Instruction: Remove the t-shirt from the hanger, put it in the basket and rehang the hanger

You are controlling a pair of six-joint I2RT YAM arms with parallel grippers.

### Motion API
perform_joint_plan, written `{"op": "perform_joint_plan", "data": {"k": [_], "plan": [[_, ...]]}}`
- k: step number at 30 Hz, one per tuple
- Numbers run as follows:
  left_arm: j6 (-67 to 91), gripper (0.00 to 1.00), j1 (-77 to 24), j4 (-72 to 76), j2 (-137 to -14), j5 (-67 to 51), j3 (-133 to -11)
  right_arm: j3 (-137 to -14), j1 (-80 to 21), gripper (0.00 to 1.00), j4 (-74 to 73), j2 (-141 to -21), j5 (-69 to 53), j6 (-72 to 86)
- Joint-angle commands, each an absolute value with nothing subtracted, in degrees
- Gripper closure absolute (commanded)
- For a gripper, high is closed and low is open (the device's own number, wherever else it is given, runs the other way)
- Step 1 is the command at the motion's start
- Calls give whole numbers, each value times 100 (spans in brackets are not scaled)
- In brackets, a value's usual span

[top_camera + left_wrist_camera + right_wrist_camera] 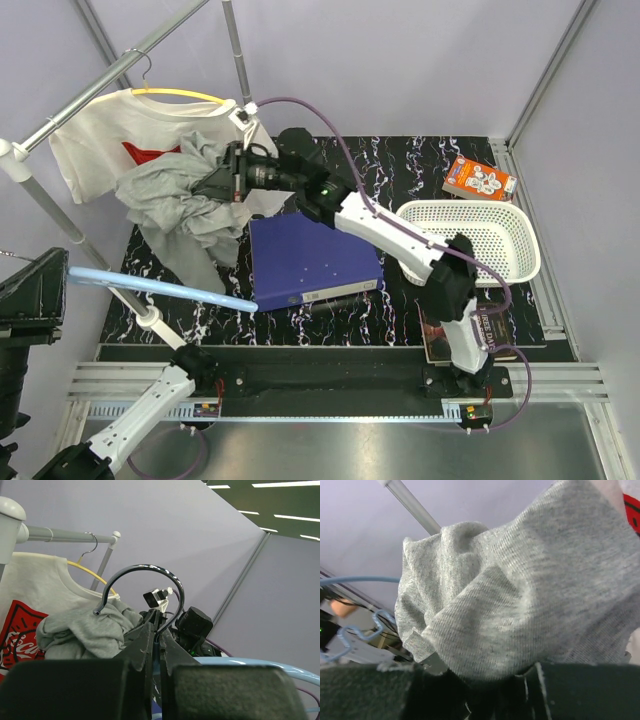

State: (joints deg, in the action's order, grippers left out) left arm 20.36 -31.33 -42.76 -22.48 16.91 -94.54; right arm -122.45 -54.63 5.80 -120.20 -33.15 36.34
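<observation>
A grey t-shirt (185,205) hangs bunched over the table's back left and fills the right wrist view (520,585). My right gripper (222,180) is shut on a fold of it (485,690); the fabric hides the fingertips. A light blue hanger (160,287) with a chrome hook (150,575) juts from the left. My left gripper (50,285) is shut on the hanger's neck just below the hook (159,630). The shirt's lower edge hangs close to the hanger's arm; I cannot tell whether any of it is still around the hanger.
A white t-shirt with a red logo (110,135) hangs on a yellow hanger (185,95) from the metal rail (90,90). A blue binder (315,262) lies mid-table. A white basket (520,245), an orange box (478,180) and a dark book (490,335) are at the right.
</observation>
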Motion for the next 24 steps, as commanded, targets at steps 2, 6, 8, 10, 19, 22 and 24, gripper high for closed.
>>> {"op": "perform_joint_plan", "data": {"k": [2, 6, 8, 10, 19, 22, 24], "plan": [[2057, 100, -3173, -3920, -2180, 1679, -9501, -11138, -4713, 100, 2460, -10496, -3261, 5386], [2092, 100, -3182, -3894, -2223, 1661, -9483, -10012, -4097, 100, 2532, -9433, -3042, 5371], [2092, 100, -3182, -3867, -2241, 1644, -9440, -9653, -3807, 100, 2190, -8712, -2717, 5100], [2127, 100, -3182, -3815, -2259, 1617, -9378, -9624, -3402, 100, 1042, -8081, -2140, 4687], [2241, 100, -3182, -3612, -2320, 1494, -9114, -9678, -2857, 100, -2636, -6401, 1533, 1839], [2267, 100, -3182, -3533, -2312, 1494, -9009, -9353, -2839, 100, -2953, -6136, 2527, 1223], [2294, 100, -3190, -3472, -2329, 1512, -8886, -8940, -2804, 100, -2953, -6039, 2881, 836]]}}
